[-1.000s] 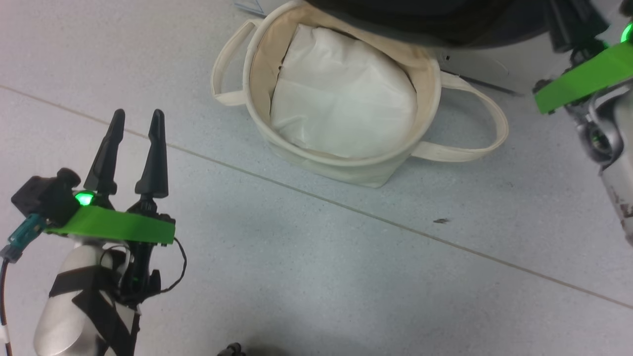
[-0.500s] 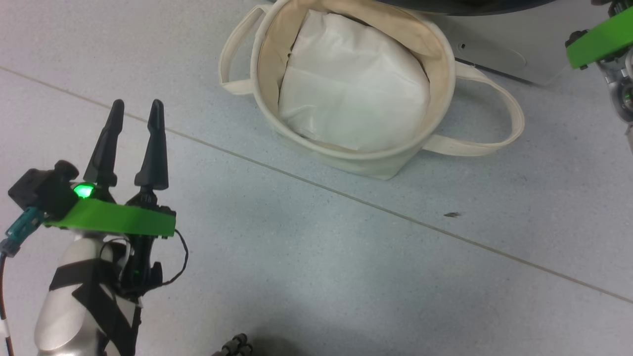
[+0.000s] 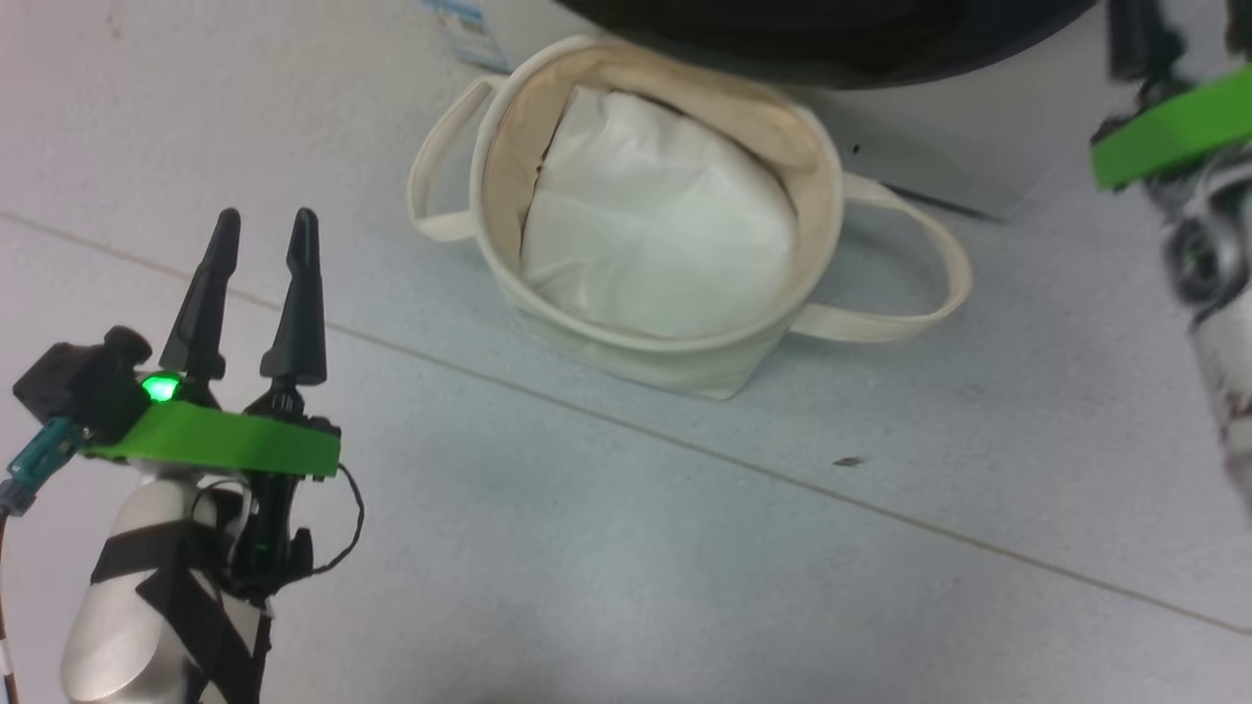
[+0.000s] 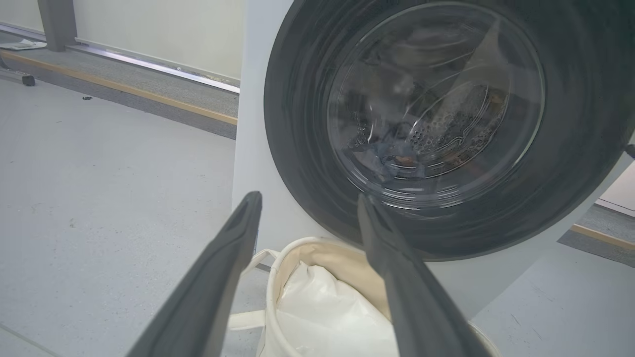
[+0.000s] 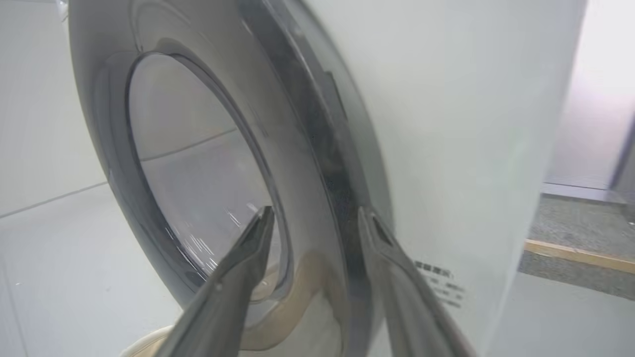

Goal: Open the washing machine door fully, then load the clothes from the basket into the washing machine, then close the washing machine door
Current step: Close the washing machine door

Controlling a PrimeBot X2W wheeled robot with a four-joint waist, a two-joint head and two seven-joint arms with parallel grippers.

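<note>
Pale floor (image 3: 587,548) by the machine (image 4: 248,124): basket (image 3: 646,360) holds padding (image 3: 655,244). Right gripper (image 5: 315,212), apart, sits at the door (image 5: 198,163) edge, likely to shut it; left gripper (image 3: 266,217) idles, apart.

Behind the door (image 4: 436,114) glass the clothes (image 4: 392,156) are a dim smear. The basket (image 4: 307,248) runs off the bottom edge. The right arm (image 3: 1174,137) is blurred, and the print (image 5: 439,282) on the washing machine (image 5: 471,124) unreadable.

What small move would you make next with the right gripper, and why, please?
Probably press the round black-rimmed glass washing machine door against the white box-shaped washing machine. The blue clothes already lie behind the glass, the cream canvas basket holds just white padding, and the open right gripper sits at the door's edge, whose latching I cannot tell.
</note>
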